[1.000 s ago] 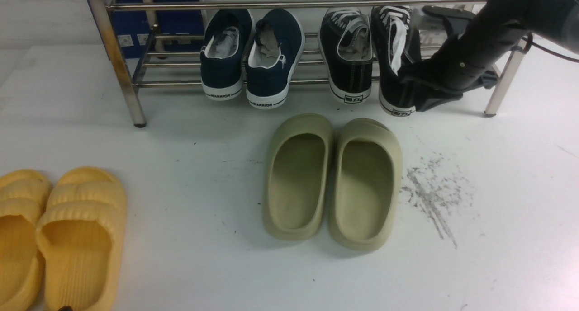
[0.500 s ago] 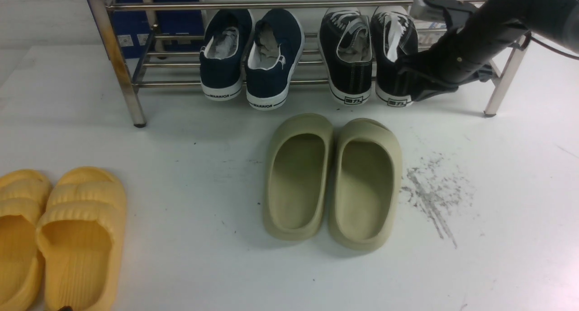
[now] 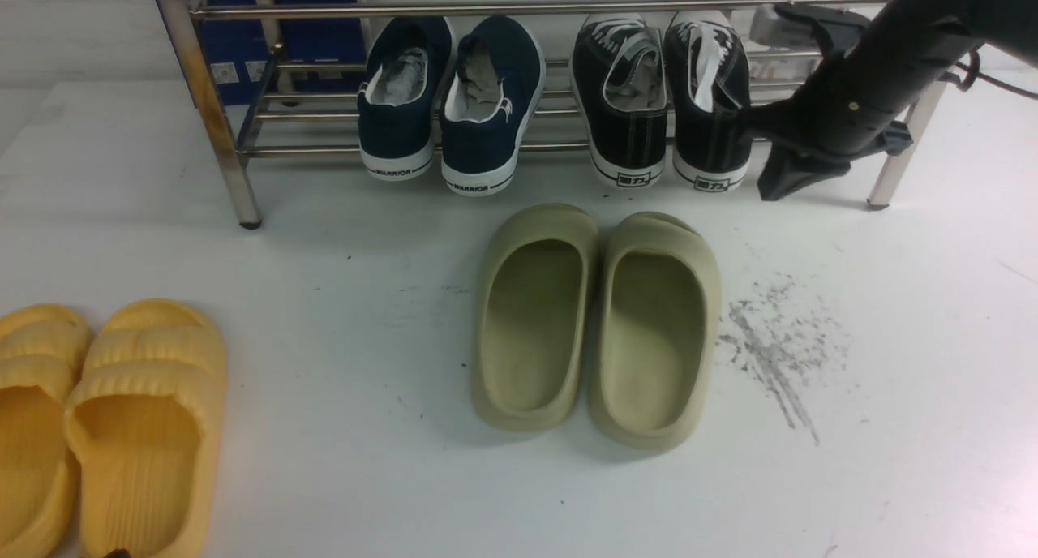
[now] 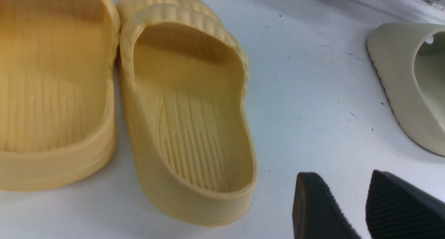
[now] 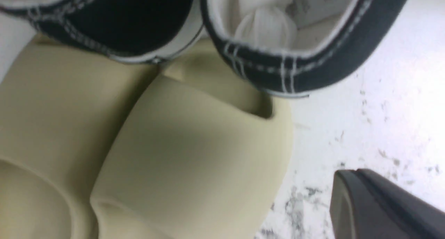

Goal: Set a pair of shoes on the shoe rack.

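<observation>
Black sneakers [image 3: 665,96], white laces, side by side on rack [image 3: 243,120].

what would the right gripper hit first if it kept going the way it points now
Probably the bare white floor beside the rack's leg. The right gripper points down and toward the near side, just clear of the right black sneaker; depth is hard to judge.

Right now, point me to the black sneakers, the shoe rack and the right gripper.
black canvas sneakers [image 3: 665,104], front view, on the black canvas sides where the two shoes meet.
shoe rack [image 3: 212,112], front view, on its left steel leg.
right gripper [image 3: 782,165], front view, between its fingertips, beside the sneakers.
</observation>
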